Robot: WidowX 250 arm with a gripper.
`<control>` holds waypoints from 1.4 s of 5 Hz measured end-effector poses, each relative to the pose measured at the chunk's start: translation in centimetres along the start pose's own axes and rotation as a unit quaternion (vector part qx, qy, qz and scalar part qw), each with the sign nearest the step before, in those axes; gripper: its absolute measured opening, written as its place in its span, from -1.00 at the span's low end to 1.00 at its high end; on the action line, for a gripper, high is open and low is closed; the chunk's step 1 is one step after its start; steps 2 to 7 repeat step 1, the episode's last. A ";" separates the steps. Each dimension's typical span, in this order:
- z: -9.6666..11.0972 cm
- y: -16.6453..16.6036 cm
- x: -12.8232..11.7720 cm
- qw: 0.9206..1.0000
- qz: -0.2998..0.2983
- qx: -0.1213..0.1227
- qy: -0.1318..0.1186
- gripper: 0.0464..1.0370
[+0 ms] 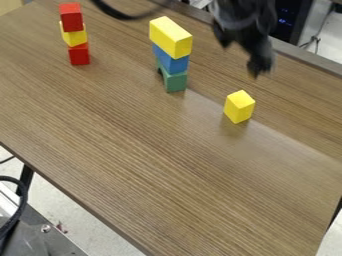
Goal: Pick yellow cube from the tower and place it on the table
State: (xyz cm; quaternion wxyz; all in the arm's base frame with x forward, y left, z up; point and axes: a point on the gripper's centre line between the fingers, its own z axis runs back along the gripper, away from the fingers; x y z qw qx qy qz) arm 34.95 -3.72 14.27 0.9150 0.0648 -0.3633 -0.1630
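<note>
holds end effector (242, 56) open at one o'clock. has yellow cube (74, 37) between red cubes (79, 54) at eleven o'clock.

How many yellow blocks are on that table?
3: a middle cube between two red cubes, a long block atop the blue block, and a lone cube on the table.

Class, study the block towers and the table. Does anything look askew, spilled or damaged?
The red-yellow-red tower at the upper left looks slightly askew: its edges do not line up, with the bottom red cube set a little to the right, though the slanted view may exaggerate this. No spill or damage stands out.
</note>
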 end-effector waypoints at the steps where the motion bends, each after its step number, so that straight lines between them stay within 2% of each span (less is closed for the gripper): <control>1: 4.1 1.4 0.6 1.000 0.016 0.026 -0.005 0.92; 7: 4.1 1.4 0.6 1.000 0.016 0.026 -0.005 0.92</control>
